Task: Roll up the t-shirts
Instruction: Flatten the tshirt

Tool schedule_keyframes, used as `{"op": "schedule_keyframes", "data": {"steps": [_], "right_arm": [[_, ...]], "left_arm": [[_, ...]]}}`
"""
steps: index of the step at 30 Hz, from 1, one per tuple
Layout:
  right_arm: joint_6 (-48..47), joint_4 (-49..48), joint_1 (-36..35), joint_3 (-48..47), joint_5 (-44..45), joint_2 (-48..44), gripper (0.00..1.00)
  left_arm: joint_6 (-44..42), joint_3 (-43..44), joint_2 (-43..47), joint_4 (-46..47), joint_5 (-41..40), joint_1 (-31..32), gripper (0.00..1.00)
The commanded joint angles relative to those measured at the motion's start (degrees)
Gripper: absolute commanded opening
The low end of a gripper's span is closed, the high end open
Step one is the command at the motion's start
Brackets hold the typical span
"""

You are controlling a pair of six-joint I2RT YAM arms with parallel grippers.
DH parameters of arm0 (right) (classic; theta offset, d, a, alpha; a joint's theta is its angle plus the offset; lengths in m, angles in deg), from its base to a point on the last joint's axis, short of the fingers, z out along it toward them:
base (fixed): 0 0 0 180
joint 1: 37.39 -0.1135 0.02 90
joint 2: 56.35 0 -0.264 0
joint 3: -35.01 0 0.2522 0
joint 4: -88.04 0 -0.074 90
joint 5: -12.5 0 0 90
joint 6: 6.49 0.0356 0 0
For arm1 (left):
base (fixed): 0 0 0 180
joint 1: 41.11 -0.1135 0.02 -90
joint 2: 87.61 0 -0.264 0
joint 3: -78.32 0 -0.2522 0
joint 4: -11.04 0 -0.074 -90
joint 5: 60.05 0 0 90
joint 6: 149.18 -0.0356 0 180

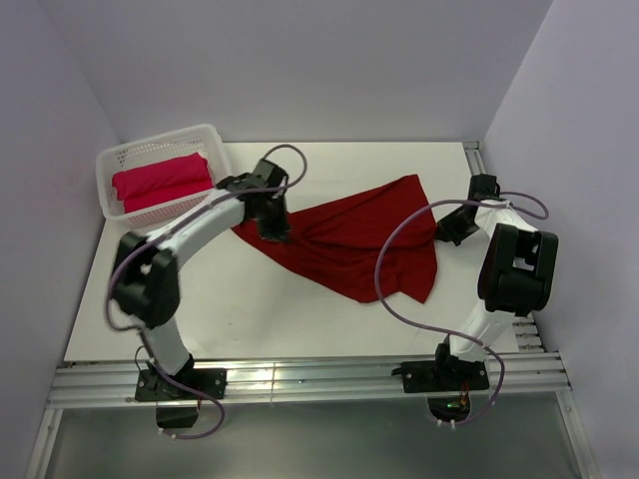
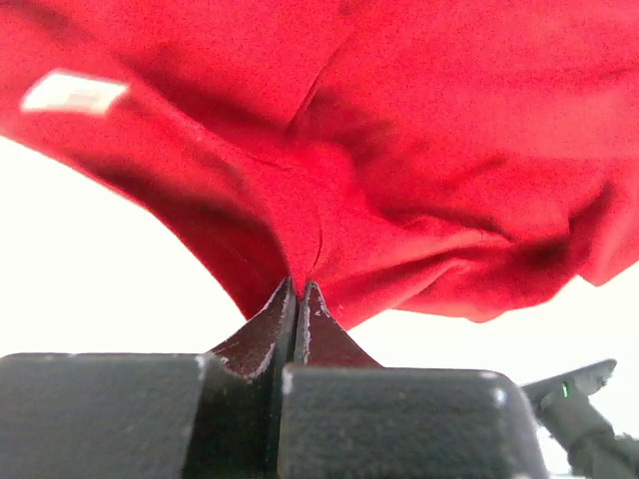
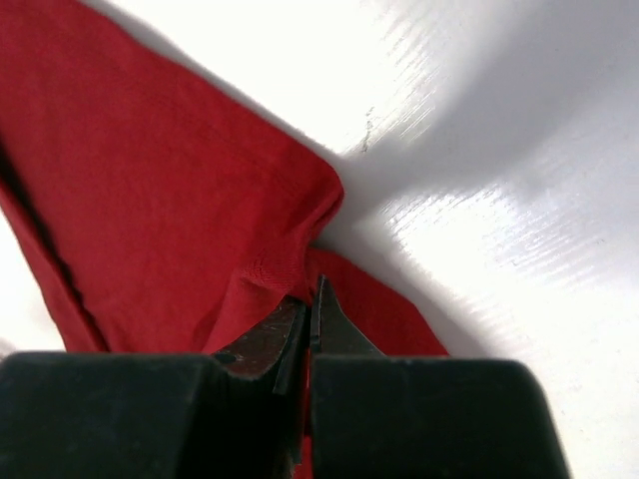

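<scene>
1. A dark crimson t-shirt (image 1: 349,244) lies rumpled mid-desk (image 1: 250,309).
2. The left jaws are clenched on its left edge, and the right jaws pinch its right edge.
3. A brighter pinkish-red t-shirt (image 1: 160,180) sits in a white basket (image 1: 112,160) at the far left corner.

One t-shirt (image 1: 162,180) in basket (image 1: 150,143) far left, other t-shirt (image 1: 349,239) on table (image 1: 250,309) to its right

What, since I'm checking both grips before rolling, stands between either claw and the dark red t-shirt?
Nothing visible. The left claw is shut on a fold of the dark red t-shirt, the right claw on its edge near a corner.
</scene>
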Motion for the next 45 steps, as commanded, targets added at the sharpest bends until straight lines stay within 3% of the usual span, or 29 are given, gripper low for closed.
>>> {"op": "schedule_keyframes", "data": {"steps": [1, 4, 8, 13, 19, 21, 22, 24, 25, 26, 30, 39, 45], "right_arm": [[2.1, -0.6, 0.0, -2.9, 0.3, 1.9, 0.0], [3.2, -0.7, 0.0, -4.1, 1.4, 3.9, 0.0], [5.3, -0.9, 1.4, -5.1, 2.0, 4.7, 0.0], [5.9, 0.6, 2.1, -8.8, 2.6, 6.2, 0.0], [5.7, 0.2, 2.1, -8.3, 3.4, 5.8, 0.0], [4.9, -0.8, 2.0, -7.8, 1.9, 5.8, 0.01], [4.6, -0.6, 2.0, -7.8, 1.2, 6.1, 0.15], [3.2, 0.6, 1.8, -7.9, -0.5, 5.9, 0.32], [2.8, 1.0, 1.6, -7.6, -0.9, 4.7, 0.44], [2.2, 1.1, 1.5, -7.4, -1.2, 3.8, 0.51], [-1.1, 4.7, -0.7, -7.3, -1.4, -1.1, 0.61], [-0.7, 4.3, -14.1, 1.1, -6.2, -13.6, 0.6], [-0.9, 6.2, -14.1, 8.8, -5.3, -18.2, 0.54]], "left_arm": [[-0.5, -9.5, 17.1, -0.5, -2.5, -3.3, 0.0], [0.4, -24.6, 27.0, 1.7, -4.5, -5.8, 0.0], [1.2, -32.7, 35.2, 2.7, -4.7, -9.2, 0.0], [3.2, -39.3, 40.2, 1.1, -5.6, -9.2, 0.0], [8.6, -36.3, 38.1, -8.2, -14.3, -8.9, 0.03], [9.0, -35.7, 35.9, -9.7, -15.1, -9.5, 0.35], [8.8, -34.7, 35.7, -10.1, -15.0, -9.5, 0.49], [9.0, -33.0, 36.3, -10.8, -15.6, -9.3, 0.93], [9.2, -30.2, 36.6, -11.5, -16.9, -8.8, 0.99], [9.3, -28.6, 36.6, -12.9, -17.5, -8.5, 0.99], [6.5, -21.2, 34.2, -11.4, -15.7, -5.0, 0.99], [7.9, -6.9, 15.3, -0.4, -5.9, 9.2, 1.0], [4.0, 3.6, 3.0, 1.7, -4.7, 14.3, 0.99]]}}
